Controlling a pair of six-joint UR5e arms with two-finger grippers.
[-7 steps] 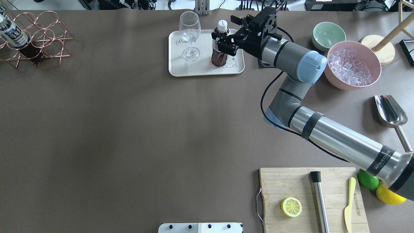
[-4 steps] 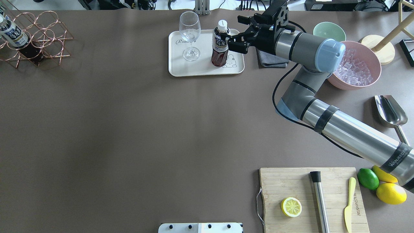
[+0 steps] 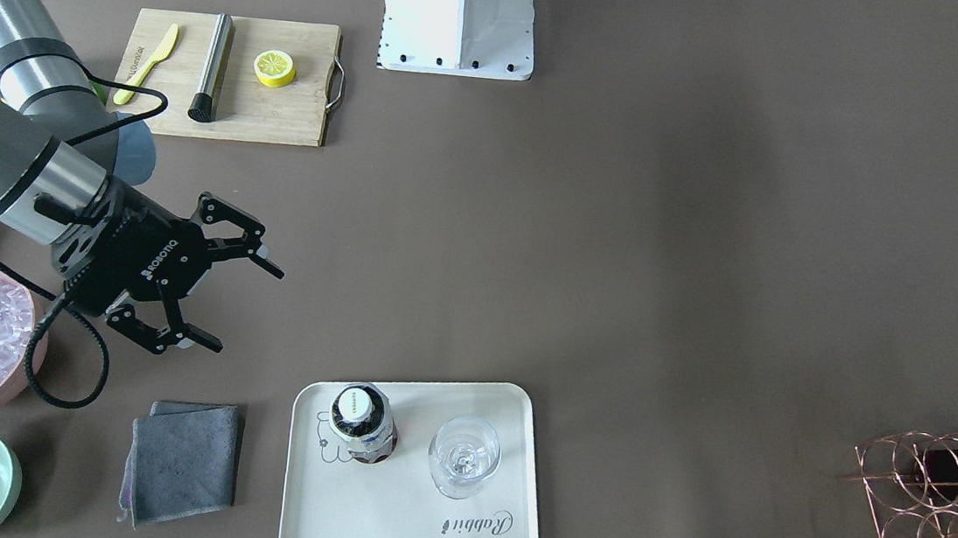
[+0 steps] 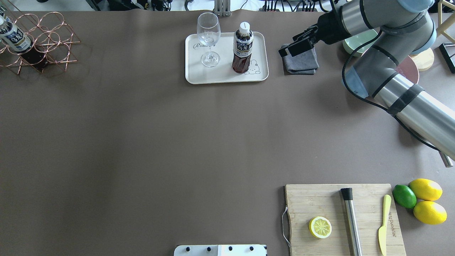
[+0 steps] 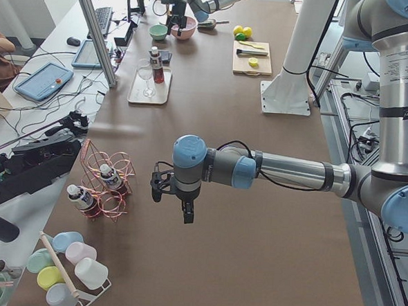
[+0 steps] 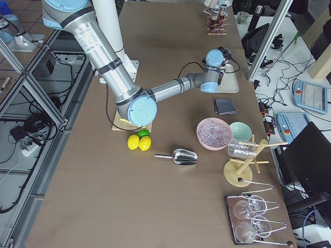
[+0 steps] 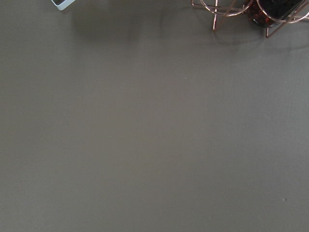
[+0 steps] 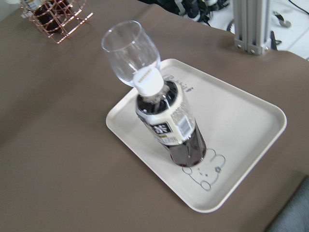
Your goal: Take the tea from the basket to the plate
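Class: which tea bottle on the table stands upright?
The tea bottle on the cream plate, beside the stemmed glass: it stands upright on its base, while the other bottles lie tilted in the copper basket.

Glass [image 4: 209, 38], grey cloth [image 4: 303, 66], board [image 4: 302, 202] w/ lemon [image 4: 320, 227]

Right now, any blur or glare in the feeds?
Right wrist view: motion-soft, tea label print smeared. Left wrist view: nearly featureless table, only basket and a white object's corner at the top edge. Overhead view: sharp, with a pale sheen band across the table.
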